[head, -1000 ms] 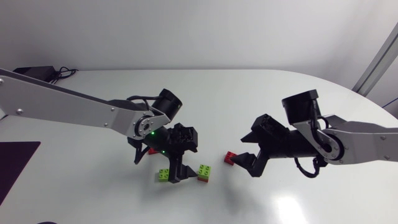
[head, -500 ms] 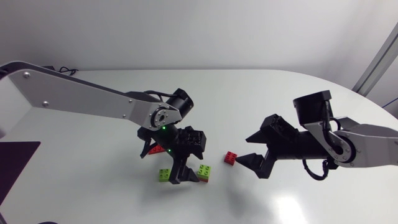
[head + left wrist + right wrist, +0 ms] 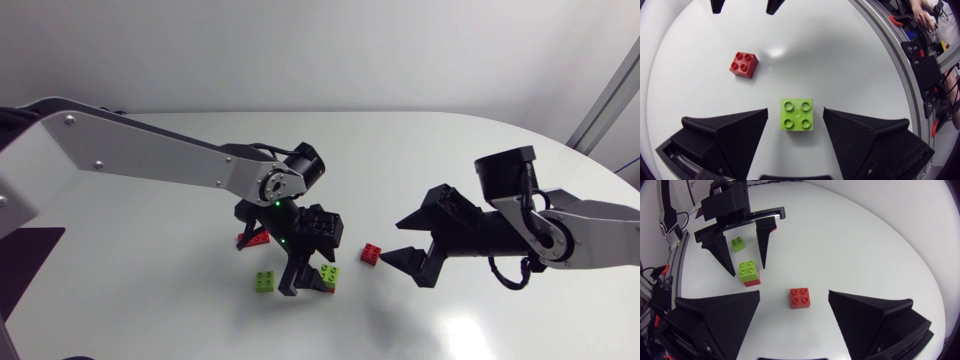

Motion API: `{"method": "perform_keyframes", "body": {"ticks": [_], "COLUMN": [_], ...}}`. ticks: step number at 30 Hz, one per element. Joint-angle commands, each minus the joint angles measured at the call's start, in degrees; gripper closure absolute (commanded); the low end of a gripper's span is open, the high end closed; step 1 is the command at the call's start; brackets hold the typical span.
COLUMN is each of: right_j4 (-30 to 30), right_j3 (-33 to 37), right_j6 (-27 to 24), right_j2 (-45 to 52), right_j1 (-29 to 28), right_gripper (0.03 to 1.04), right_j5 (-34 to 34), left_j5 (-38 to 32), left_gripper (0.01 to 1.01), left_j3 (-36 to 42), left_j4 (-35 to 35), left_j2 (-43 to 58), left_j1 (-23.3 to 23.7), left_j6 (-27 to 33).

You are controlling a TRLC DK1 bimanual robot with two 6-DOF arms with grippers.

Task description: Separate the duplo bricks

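The green brick (image 3: 797,114) lies between the fingers (image 3: 725,135) (neither touching) of the released left gripper (image 3: 795,112).

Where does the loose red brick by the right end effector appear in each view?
Head view: red brick lies just ahead of the right end effector.
Left wrist view: it lies ahead of the left end effector, beyond the green brick.
Right wrist view: it sits between that end effector's open fingertips.
Shared landmark: the green brick between the left end effector's fingers.
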Motion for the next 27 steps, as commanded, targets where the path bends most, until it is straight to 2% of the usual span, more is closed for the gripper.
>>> {"method": "perform_keyframes", "body": {"ticks": [1,3,4,11,17,21,27], "right_j4": [-0.8,-0.9,-0.8,-0.7,-0.8,-0.9,-2.3], "right_j3": [-1.4,-1.5,-1.6,-2.5,-3.0,-3.7,-3.5], "right_j6": [-1.8,-1.9,-2.0,-2.6,-2.5,-1.6,2.2], "right_j2": [0.4,0.3,0.3,0.2,-0.9,-2.3,-6.0], "right_j1": [-0.6,-0.8,-0.8,-0.8,-0.8,-0.6,1.0], "right_gripper": [0.08,0.08,0.08,0.08,0.08,0.08,0.08], "right_j5": [-0.5,-0.6,-0.7,-0.9,-1.1,-1.1,-2.7], "left_j5": [0.4,0.4,0.4,0.3,-0.8,-0.4,7.2], "left_gripper": [0.466,0.607,0.62,0.639,0.697,0.698,0.697], "left_j3": [1.5,1.5,1.5,1.0,-0.3,-0.1,0.5], "left_j4": [-1.1,-1.2,-1.3,-1.3,-1.2,-0.7,-1.1], "left_j2": [1.6,1.6,1.6,1.6,1.4,-1.8,-8.7], "left_j1": [-0.6,-0.8,-0.9,-1.3,-1.9,-0.8,2.8], "left_j6": [2.3,2.5,2.7,2.8,3.2,1.4,-4.7]}}
